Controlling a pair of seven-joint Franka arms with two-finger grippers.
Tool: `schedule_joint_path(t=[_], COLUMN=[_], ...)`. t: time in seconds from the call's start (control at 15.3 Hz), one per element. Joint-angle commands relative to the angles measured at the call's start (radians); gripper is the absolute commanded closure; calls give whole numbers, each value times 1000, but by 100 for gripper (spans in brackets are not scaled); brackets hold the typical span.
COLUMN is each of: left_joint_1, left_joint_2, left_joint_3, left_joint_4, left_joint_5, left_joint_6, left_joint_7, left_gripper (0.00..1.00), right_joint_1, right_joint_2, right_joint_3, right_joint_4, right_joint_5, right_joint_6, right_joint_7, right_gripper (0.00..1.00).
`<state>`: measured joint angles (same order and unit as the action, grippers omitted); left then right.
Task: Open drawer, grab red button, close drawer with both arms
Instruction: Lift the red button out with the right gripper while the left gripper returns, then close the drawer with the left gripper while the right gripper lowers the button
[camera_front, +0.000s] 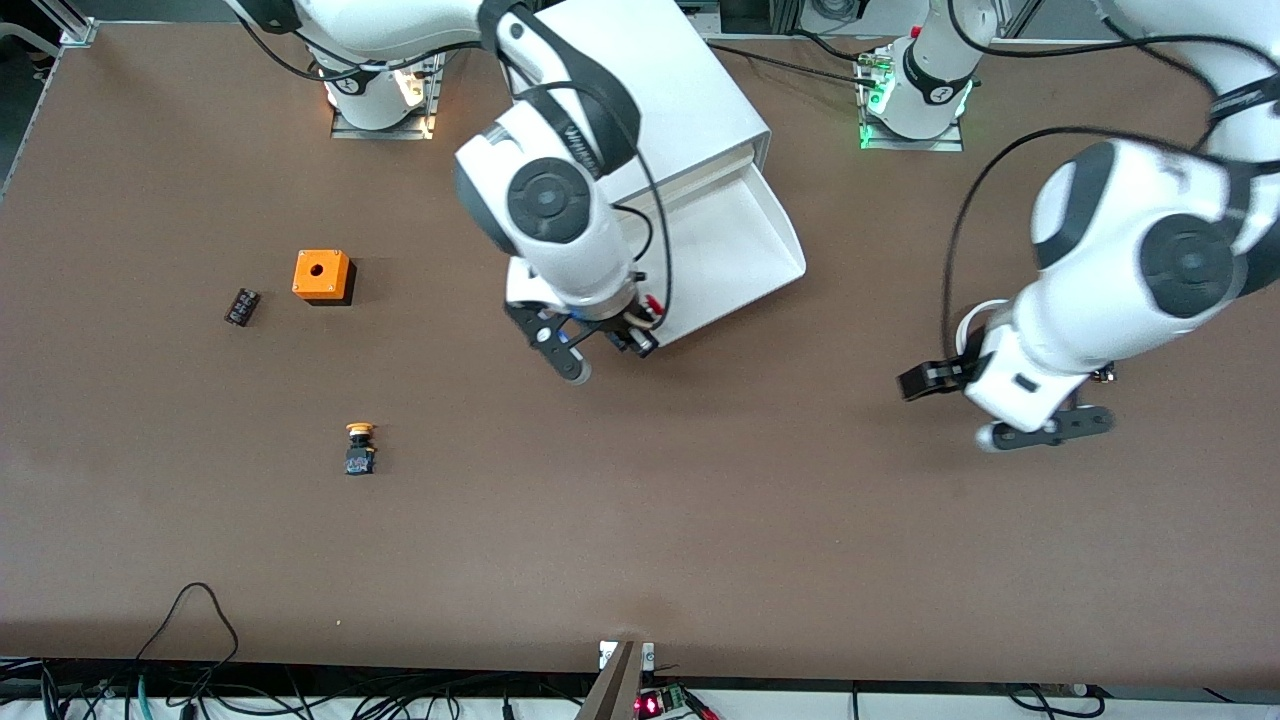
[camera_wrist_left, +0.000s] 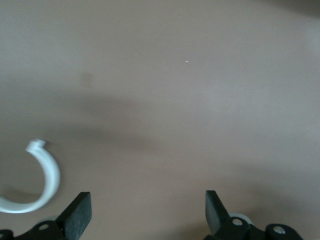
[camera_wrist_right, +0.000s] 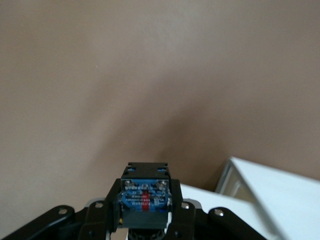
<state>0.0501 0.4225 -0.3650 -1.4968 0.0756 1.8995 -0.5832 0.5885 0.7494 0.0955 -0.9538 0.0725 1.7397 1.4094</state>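
We see the small push button with a black blocky body and blue label (camera_wrist_right: 145, 197) pinched between the fingers of the right arm's black two-finger end effector (camera_front: 600, 345), up in the air over the brown desk (camera_front: 700, 520) just beside the front edge of the shallow white tray-like drawer (camera_front: 745, 235). That drawer stands pulled out of the big white boxy cabinet (camera_front: 655, 85). The left arm's black end effector (camera_wrist_left: 147, 212) hangs over bare desk toward the left arm's end, its fingers spread wide. Toward the right arm's end lie an orange cube with a hole (camera_front: 322, 275), a small black block (camera_front: 241, 306) and an orange-capped push button (camera_front: 360, 448).
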Motion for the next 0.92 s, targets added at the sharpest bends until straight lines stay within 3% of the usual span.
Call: schedule_joint_path(t=[0.0, 0.2, 0.52, 0.85], left_joint_1=[-45, -102, -170, -196], left_joint_2=[-21, -5, 19, 22], left_joint_3=[-11, -12, -11, -15], left_joint_4=[-109, -172, -279, -349], left_joint_5=[21, 46, 47, 47], left_joint_6=[102, 156, 304, 383], left_joint_7=[-156, -311, -397, -415], left_gripper=[0, 0, 0, 0], right_joint_1=[-62, -113, -216, -295], right_joint_2=[-24, -27, -35, -18], right_joint_3=[13, 12, 4, -3], right_joint_4=[18, 17, 3, -120], right_joint_5=[26, 30, 12, -68], right_joint_6=[-54, -66, -69, 67], right_joint_7=[-192, -364, -721, -1012], right_gripper=[100, 100, 100, 100])
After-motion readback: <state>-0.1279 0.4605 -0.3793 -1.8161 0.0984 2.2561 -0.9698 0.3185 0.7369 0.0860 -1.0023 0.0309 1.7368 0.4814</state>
